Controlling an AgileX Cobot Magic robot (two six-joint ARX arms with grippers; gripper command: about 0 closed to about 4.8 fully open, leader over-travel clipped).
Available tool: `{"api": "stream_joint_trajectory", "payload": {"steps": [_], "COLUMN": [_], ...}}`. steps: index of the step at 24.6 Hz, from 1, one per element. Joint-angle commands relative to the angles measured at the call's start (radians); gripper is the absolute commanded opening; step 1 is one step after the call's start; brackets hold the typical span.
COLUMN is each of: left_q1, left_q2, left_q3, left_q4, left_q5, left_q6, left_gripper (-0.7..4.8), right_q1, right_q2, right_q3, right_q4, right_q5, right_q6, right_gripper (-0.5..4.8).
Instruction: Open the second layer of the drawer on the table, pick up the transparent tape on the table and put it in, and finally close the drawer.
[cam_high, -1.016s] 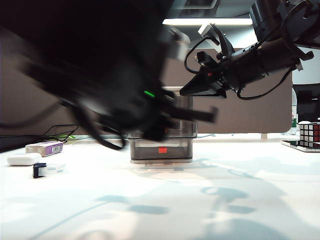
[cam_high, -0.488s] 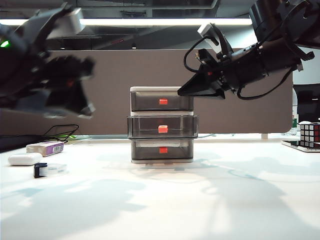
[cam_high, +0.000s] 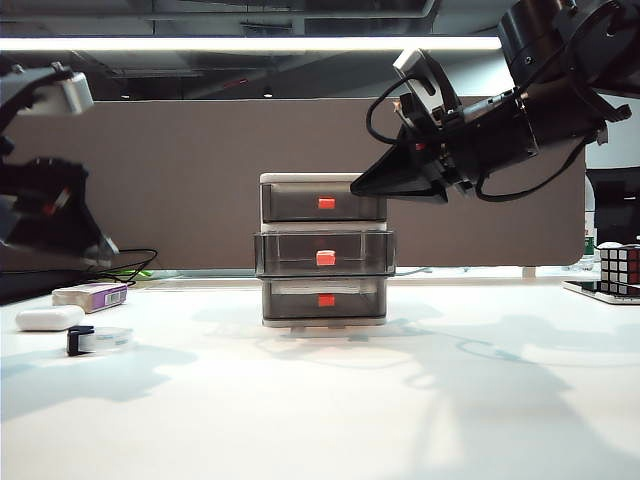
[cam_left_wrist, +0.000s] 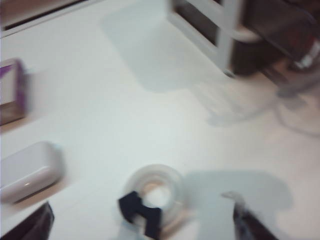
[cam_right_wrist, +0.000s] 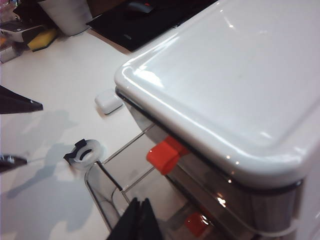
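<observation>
Transparent tape (cam_left_wrist: 152, 196) looks light, rigid and slick near the worktop's (cam_high: 330, 400) left edge; grip across its rim. Left gripper (cam_left_wrist: 140, 227) fingers spread wide above; right gripper (cam_right_wrist: 140, 220) fingers pinched narrow over the drawer (cam_high: 323, 250).

Second layer (cam_high: 324, 254) of the smoky grey drawer (cam_high: 323, 250) pulled out, red-orange handle forward, mid-table toward the far edge. Transparent tape (cam_high: 99, 340), black cutter attached, lying flat near the table's (cam_high: 330, 410) left edge.
</observation>
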Motion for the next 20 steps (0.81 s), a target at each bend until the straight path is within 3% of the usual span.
{"api": "stream_joint_trajectory", "payload": {"steps": [1, 4, 7, 10, 13, 16, 20], "left_q1": [0.092, 0.171, 0.230, 0.266, 0.284, 0.283, 0.283], "left_q2": [0.049, 0.106, 0.158, 0.218, 0.290, 0.396, 0.484], "left_q3": [0.001, 0.001, 0.002, 0.002, 0.003, 0.006, 0.040], "left_q4": [0.011, 0.018, 0.041, 0.087, 0.160, 0.248, 0.259], "left_q5": [0.227, 0.354, 0.475, 0.494, 0.579, 0.581, 0.579], "left_q6": [0.119, 0.221, 0.248, 0.248, 0.244, 0.236, 0.237], "left_gripper": [4.79, 4.79, 4.79, 4.79, 4.79, 4.79, 4.79], "right_q1": [0.001, 0.001, 0.001, 0.001, 0.001, 0.001, 0.001], "right_q2": [-0.006, -0.006, -0.006, -0.006, -0.006, -0.006, -0.006], "right_q3": [0.003, 0.003, 0.003, 0.003, 0.002, 0.002, 0.002], "right_q4": [-0.005, -0.029, -0.041, -0.041, -0.042, -0.042, -0.042], "right_q5": [-0.016, -0.016, -0.016, -0.016, -0.016, -0.016, -0.016], "right_q6": [0.006, 0.004, -0.002, -0.002, -0.002, -0.002, -0.002], "right_gripper": [-0.05, -0.05, -0.05, -0.05, -0.05, -0.05, -0.05]}}
